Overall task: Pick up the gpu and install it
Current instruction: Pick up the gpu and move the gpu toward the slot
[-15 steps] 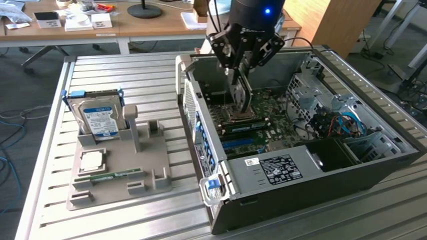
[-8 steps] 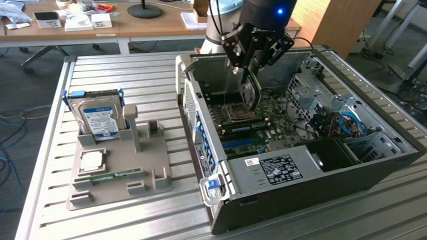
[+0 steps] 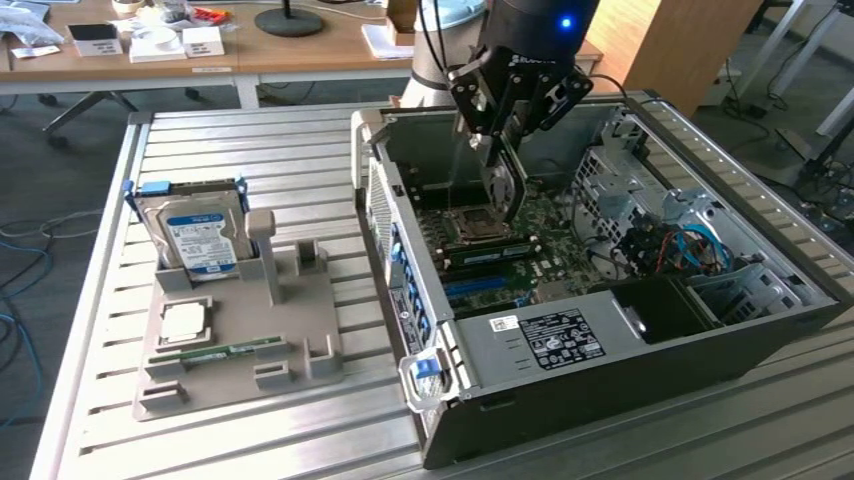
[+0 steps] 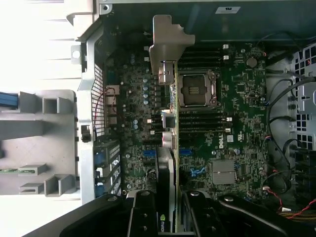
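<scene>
The gpu hangs edge-down inside the open computer case, just above the motherboard and beside the CPU socket. My gripper is shut on the card's upper edge. In the wrist view the gpu shows edge-on as a thin strip. Its grey metal bracket is at the far end, and the card runs alongside the CPU socket. The gripper clamps it between two black fingers.
A grey parts holder lies on the slatted table at the exterior view's left. It carries a hard drive, a CPU chip and a green memory stick. Cables and drive cages fill the case's right side.
</scene>
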